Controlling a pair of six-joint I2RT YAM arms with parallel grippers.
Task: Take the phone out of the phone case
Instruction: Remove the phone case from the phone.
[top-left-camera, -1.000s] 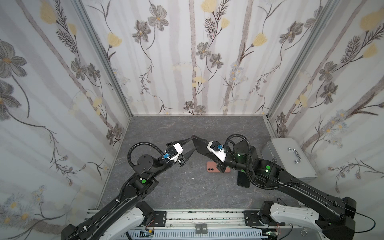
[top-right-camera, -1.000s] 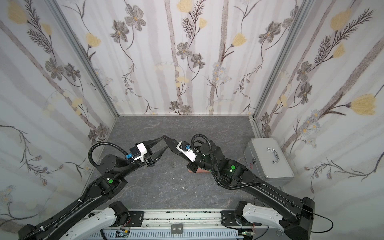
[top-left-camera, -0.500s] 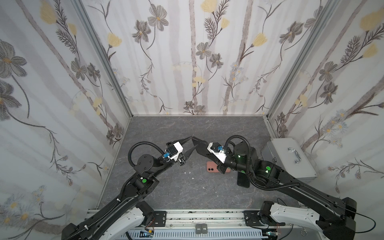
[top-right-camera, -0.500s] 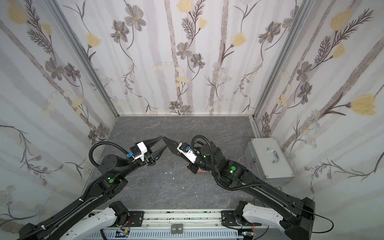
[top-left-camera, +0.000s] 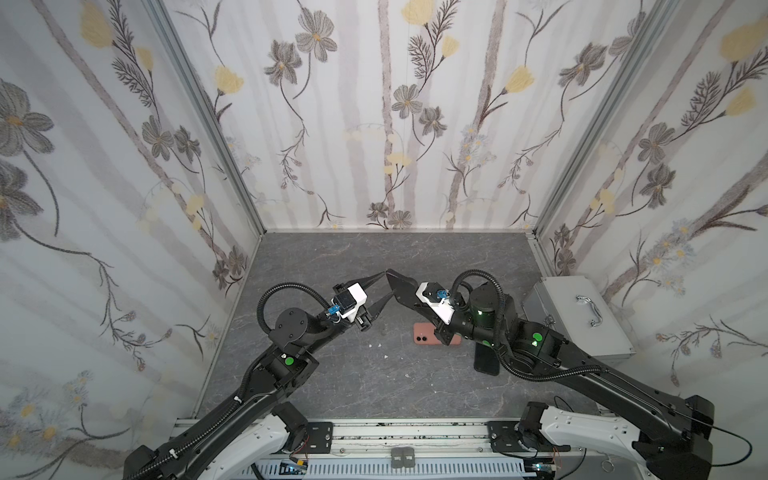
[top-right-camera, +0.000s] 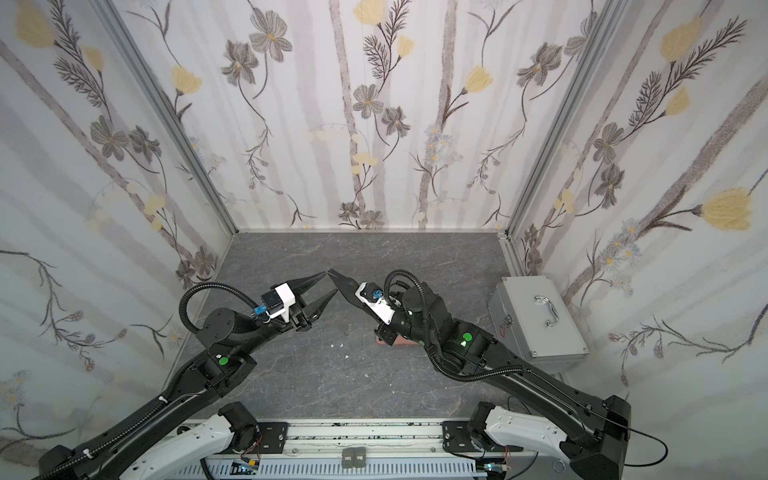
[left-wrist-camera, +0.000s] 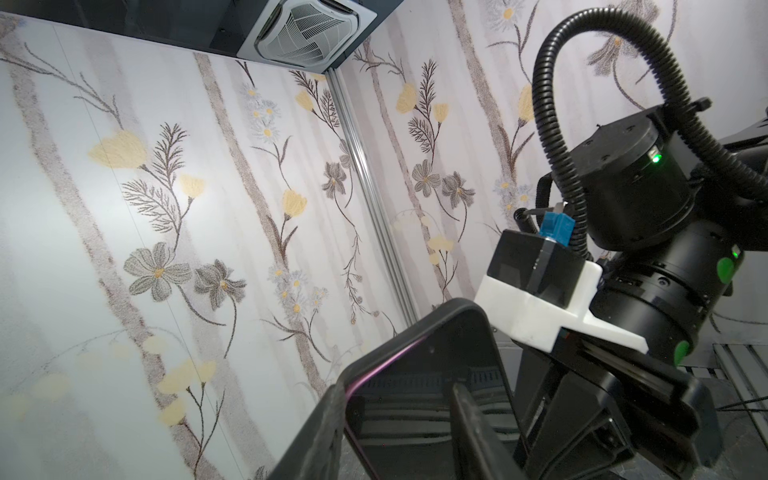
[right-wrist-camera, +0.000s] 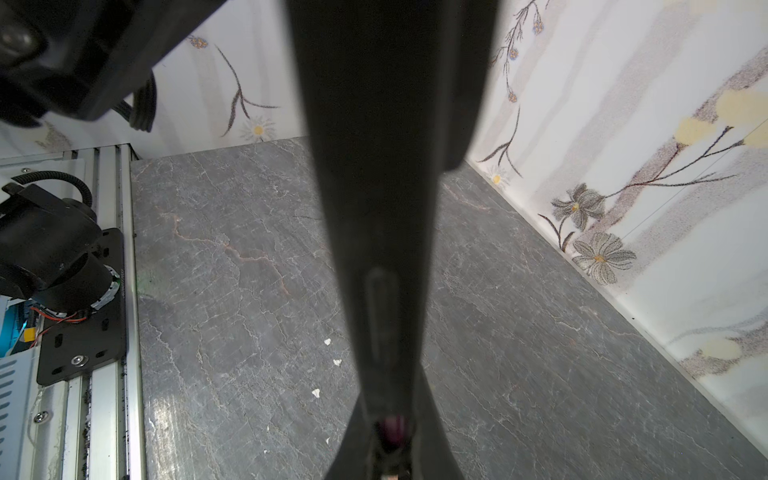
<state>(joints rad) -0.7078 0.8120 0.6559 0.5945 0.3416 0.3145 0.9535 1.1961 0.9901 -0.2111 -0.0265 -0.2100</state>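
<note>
In both top views my right gripper (top-left-camera: 409, 297) (top-right-camera: 349, 291) holds the phone in its black phone case (top-left-camera: 395, 279) (top-right-camera: 337, 277) above the table's middle, shut on one end. The left wrist view shows the phone's dark glass (left-wrist-camera: 419, 411) inside the case rim (left-wrist-camera: 457, 307), with a thin purple line between them. My left gripper (top-left-camera: 387, 284) (top-right-camera: 330, 282) (left-wrist-camera: 397, 388) is open at the free end. One of its fingers (left-wrist-camera: 320, 436) lies along the case's edge, the other crosses in front of the screen. The right wrist view shows the phone edge-on (right-wrist-camera: 380, 249), running out from between the right gripper (right-wrist-camera: 386, 440) jaws.
A pink phone-shaped slab (top-left-camera: 428, 334) with two round holes lies on the grey table under the right wrist. A black slab (top-left-camera: 486, 361) lies beside it. A silver metal box (top-left-camera: 577, 320) (top-right-camera: 536, 320) with a handle stands at the right wall. Small white crumbs (top-left-camera: 378, 345) dot the table.
Hardly anything: the right gripper with the cased phone has edged slightly to the right, away from the left gripper, whose jaws stay spread round the free end.
</note>
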